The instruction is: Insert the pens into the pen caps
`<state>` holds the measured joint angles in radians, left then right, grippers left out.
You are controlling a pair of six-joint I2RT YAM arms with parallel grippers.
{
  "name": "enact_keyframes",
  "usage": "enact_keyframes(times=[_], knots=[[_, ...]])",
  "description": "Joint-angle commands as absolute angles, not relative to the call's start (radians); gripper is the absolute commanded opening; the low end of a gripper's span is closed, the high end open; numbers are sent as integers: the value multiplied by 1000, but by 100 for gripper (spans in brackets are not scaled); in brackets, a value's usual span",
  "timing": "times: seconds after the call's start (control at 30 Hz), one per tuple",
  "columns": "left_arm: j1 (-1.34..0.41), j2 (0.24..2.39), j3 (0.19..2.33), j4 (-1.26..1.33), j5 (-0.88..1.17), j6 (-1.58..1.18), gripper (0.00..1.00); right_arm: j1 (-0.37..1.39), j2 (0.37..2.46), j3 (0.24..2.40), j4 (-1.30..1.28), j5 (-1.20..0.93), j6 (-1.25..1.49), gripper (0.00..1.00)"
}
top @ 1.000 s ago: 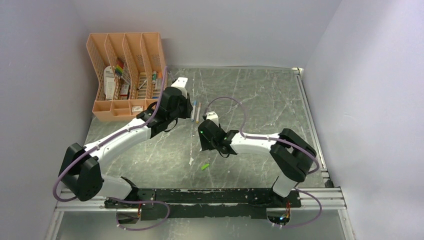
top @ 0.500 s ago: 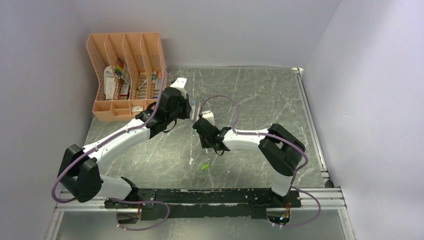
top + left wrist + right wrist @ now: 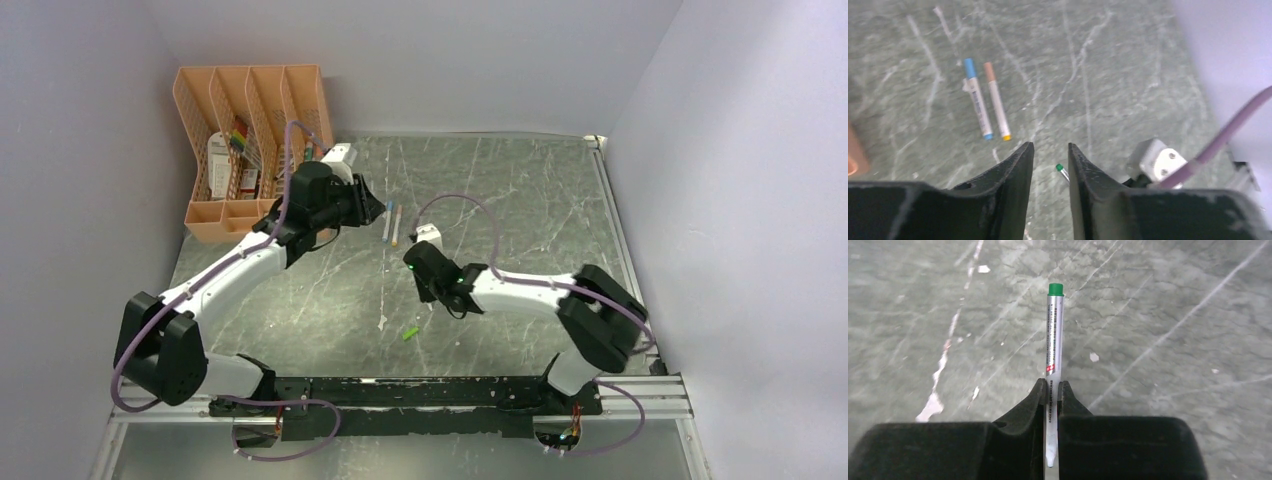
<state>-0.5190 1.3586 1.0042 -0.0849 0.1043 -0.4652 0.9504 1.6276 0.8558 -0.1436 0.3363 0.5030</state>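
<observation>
My right gripper is shut on a white pen low on its barrel; the pen's green end points away over the table. The bright green pen cap lies loose on the table, nearer the bases. My left gripper hangs open with nothing between its fingers. The green-ended pen shows beyond its jaws. Two pens lie side by side further back, one wearing a blue cap, the other an orange-pink cap.
A peach mesh organiser with stationery stands at the back left against the wall. White scratch streaks mark the grey marbled table. Purple cables loop off both arms. Walls close in on the left, back and right.
The two grippers stayed apart. My right gripper shut on the green-ended pen, and my left gripper opened and turned a little.
</observation>
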Motion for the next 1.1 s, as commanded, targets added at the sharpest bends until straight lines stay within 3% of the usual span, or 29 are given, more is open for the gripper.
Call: enact_keyframes(times=[0.0,0.1,0.2,0.3,0.5,0.73,1.07], knots=[[-456,1301,925,154,468,-556,48,952,1409,798,-102,353,424,0],[-448,1279,868,305,570,-591,59,952,1271,769,-60,318,381,0],[-447,1274,809,512,693,-666,64,952,1170,765,-19,273,358,0],[-449,1283,791,651,775,-728,65,951,1111,783,5,211,330,0],[-449,1286,815,598,778,-700,65,953,1073,828,2,147,302,0],[-453,1331,841,529,756,-693,58,953,1058,835,6,124,288,0],[-455,1430,901,453,937,-657,41,953,1060,824,30,127,274,0]])
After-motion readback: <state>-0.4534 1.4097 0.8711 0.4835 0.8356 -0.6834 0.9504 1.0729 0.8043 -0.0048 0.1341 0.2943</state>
